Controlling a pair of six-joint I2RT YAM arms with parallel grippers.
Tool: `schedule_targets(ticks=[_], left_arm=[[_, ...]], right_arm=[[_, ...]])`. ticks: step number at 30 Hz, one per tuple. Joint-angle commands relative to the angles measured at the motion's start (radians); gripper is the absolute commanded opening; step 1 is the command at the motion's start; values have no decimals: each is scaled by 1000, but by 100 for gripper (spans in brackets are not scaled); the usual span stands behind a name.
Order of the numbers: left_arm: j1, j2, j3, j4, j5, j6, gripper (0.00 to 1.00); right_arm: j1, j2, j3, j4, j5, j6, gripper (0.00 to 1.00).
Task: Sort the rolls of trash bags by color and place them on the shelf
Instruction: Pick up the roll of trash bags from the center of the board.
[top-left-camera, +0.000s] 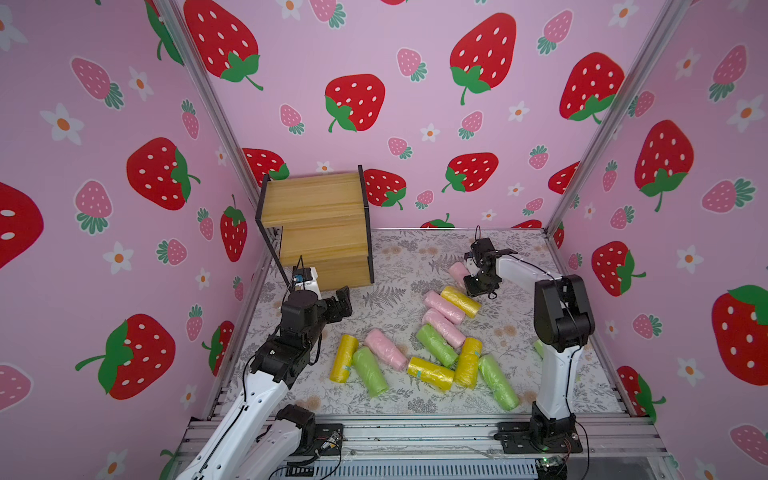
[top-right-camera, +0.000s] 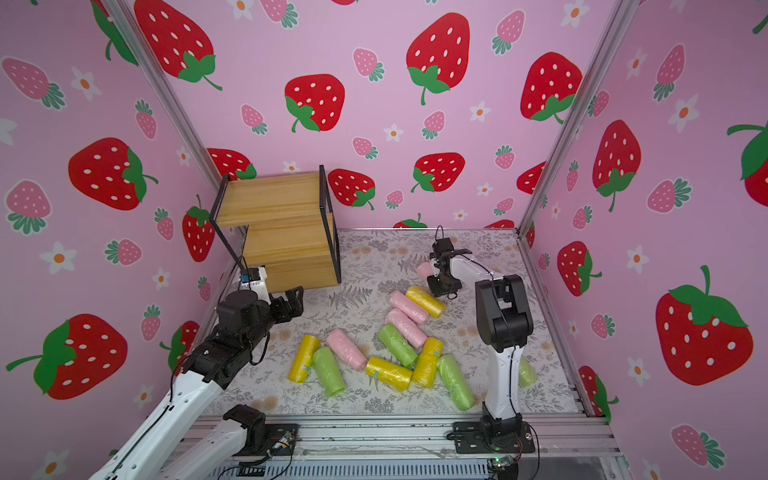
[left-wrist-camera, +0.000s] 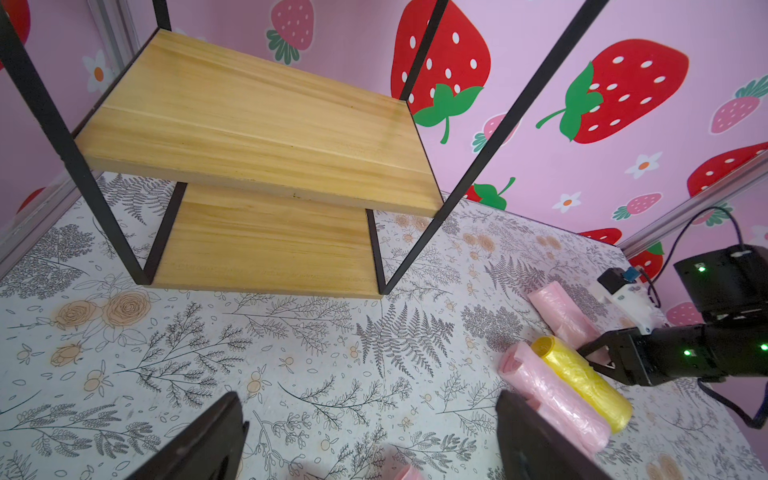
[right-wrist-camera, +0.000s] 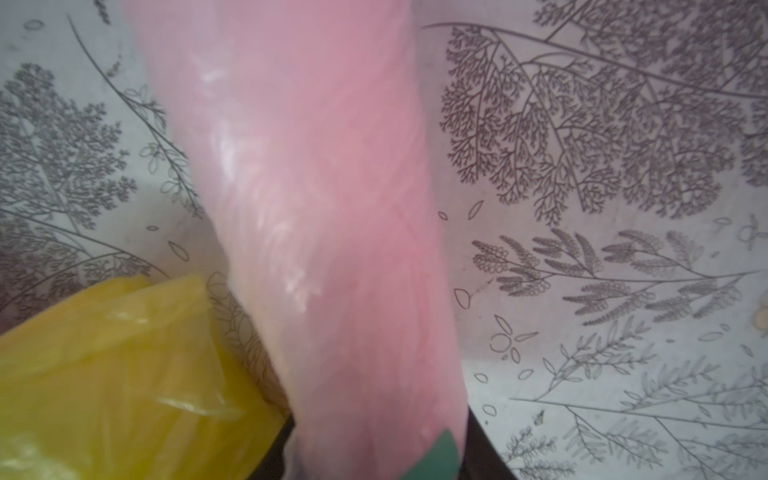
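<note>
Pink strawberry wallpaper (top-left-camera: 419, 50) closes three sides of a bench (top-left-camera: 399, 266) covered in a grey fern-and-flower print.

The left arm (top-left-camera: 266, 374) comes up from the near left corner and bends forward toward the shelf. Its left fingers (left-wrist-camera: 208, 436) are spread wide above the print, hovering just in front of the lowest board.

The right arm (top-left-camera: 561, 316) stands upright at the right end of the near edge and folds at the elbow. Its white forearm reaches toward the far edge, with the wrist turned down to the bench. The right fingers (right-wrist-camera: 486, 457) are pinching a pink roll (top-left-camera: 457, 269) near one end. In the right wrist view the roll fills the gap between them. It sits low, right of the middle and toward the far edge, just beside a yellow roll (top-left-camera: 460, 301).

The shelf (top-left-camera: 316, 195) stands in the far left corner: three stepped wooden boards in a thin black frame, all showing plain wood.

The other rolls of trash bags (top-left-camera: 436, 345) lie scattered on the bench from the middle toward the near edge. There are three more pink, three more yellow and four green, several touching or overlapping. One green roll (top-left-camera: 539, 348) is mostly hidden behind the right arm.
</note>
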Motion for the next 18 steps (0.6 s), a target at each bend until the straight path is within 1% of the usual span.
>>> schedule_targets(ticks=[1, 5, 11, 18], left_arm=[[-16, -19, -9, 1, -29, 21, 98], [-35, -30, -12, 2, -35, 28, 99], [-57, -31, -9, 8, 0, 16, 100], [-58, -14, 16, -57, 8, -38, 100]], right_arm=[[14, -51, -27, -33, -34, 37, 11], [16, -108, -41, -47, -46, 58, 0], [20, -240, -90, -68, -75, 106, 0], [20, -393, -141, -98, -138, 166, 0]])
